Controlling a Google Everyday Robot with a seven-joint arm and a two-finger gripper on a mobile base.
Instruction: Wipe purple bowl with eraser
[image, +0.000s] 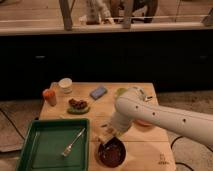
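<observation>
The purple bowl sits near the front edge of the wooden table, right of the green tray. My gripper hangs from the white arm just above the bowl's far left rim. It is shut on the eraser, a small pale block that shows at its tip, at or just above the rim. I cannot tell whether the eraser touches the bowl.
A green tray with a fork lies front left. Behind it stand a small green dish with brown food, an orange can, a white cup and a blue-grey pad. The orange bowl is mostly hidden behind my arm.
</observation>
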